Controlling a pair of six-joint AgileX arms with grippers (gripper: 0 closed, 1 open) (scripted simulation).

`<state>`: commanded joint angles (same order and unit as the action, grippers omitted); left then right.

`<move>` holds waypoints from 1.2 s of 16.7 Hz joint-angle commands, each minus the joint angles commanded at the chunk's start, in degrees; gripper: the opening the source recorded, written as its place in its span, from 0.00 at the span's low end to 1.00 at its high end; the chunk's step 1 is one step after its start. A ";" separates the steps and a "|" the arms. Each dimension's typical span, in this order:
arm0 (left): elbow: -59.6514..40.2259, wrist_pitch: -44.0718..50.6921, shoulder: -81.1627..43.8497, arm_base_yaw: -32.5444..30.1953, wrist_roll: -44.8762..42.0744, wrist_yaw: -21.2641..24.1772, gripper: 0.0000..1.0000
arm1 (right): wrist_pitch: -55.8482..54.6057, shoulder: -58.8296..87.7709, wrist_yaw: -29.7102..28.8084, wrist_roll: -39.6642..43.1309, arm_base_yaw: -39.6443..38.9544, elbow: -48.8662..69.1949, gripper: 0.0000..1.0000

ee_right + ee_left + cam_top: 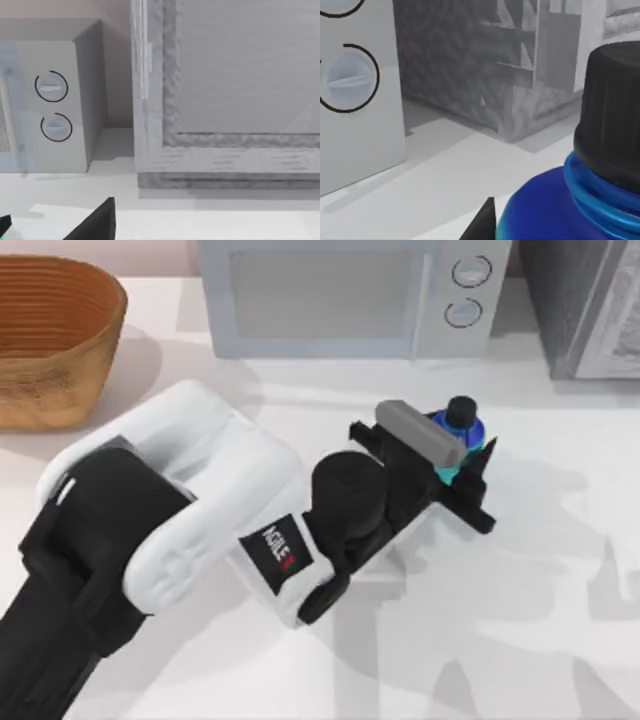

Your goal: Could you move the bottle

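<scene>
The left arm is reaching across the middle of the white table [560, 620], and its gripper [462, 468] is sitting at the bottle [461, 436], just in front of the microwave [350, 295]. The bottle is standing upright between the black fingers [478, 476], with its round black cap [460, 411] and blue shoulder showing above the gripper body and a strip of turquoise wall showing lower down by a fingertip. The fingers are lying to either side of the bottle body, but I cannot tell whether they are pressing on it or standing slightly off it. The bottle is near the microwave's right end, below its two round dials [468, 290], and apart from the appliance.

In the left wrist view the bottle [555, 210] is appearing very close, its black cap [612, 115] rising above the blue shoulder, with one black fingertip [482, 222] showing beside it. Behind it are the microwave's dial panel [350, 77] and a grey textured cabinet [470, 65].

A woven basket [50, 340] is resting at the far left of the table, well apart from the bottle.

The right wrist view is facing the microwave [55, 105] and the grey cabinet [225, 90], with a dark finger [97, 222] of the right gripper at the frame edge; its state cannot be told.
</scene>
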<state>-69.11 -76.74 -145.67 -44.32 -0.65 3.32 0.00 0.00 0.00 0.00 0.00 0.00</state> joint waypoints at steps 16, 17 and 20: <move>34.02 -16.86 15.82 44.95 -0.78 43.31 0.00 | 0.00 0.00 0.00 0.00 0.00 0.00 1.00; 36.13 -17.82 16.93 47.77 -0.84 45.95 0.00 | 0.00 0.00 0.00 0.00 0.00 0.00 1.00; 40.31 -19.72 19.17 53.13 -0.94 51.16 0.00 | 0.00 0.00 0.00 0.00 0.00 0.00 1.00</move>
<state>-28.80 -96.46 -126.50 8.81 -1.59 54.49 0.00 0.00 0.00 0.00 0.00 0.00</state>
